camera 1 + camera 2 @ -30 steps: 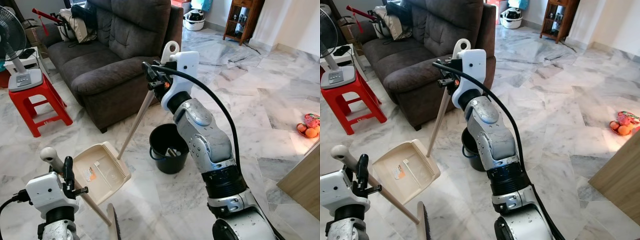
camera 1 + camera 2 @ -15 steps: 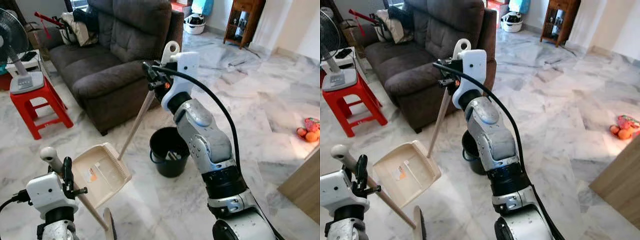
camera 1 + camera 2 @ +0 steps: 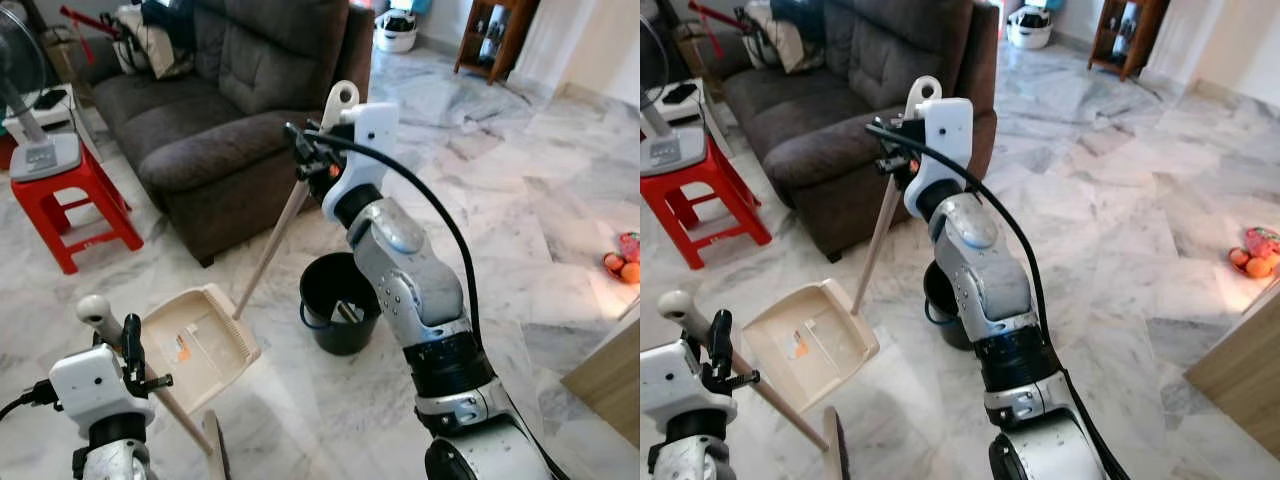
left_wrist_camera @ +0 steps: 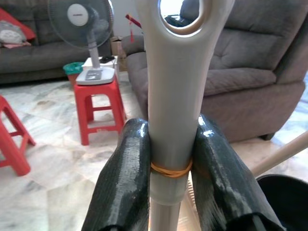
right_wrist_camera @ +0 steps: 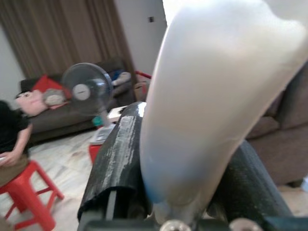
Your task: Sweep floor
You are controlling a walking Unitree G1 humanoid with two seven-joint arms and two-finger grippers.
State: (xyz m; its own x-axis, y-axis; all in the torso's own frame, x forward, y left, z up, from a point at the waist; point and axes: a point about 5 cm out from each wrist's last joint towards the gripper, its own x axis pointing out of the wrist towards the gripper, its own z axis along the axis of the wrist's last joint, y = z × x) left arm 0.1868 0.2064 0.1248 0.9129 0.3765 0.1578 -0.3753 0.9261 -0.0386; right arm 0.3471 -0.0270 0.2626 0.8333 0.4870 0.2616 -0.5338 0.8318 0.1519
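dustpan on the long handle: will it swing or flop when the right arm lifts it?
The dustpan looks like thin cream plastic, so probably light. Its long handle seems rigid, likely no flopping. The right gripper clamps near the top, so the pan may swing.

Pale marble floor (image 3: 520,200) catches bright daylight. A dark grey sofa (image 3: 230,120) stands by a red stool (image 3: 75,205) bearing a fan (image 3: 30,110); a wooden shelf (image 3: 495,35) stands far off.

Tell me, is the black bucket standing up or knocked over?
Standing up. The black bucket sits on the marble floor with its round mouth facing up, beside the dustpan.
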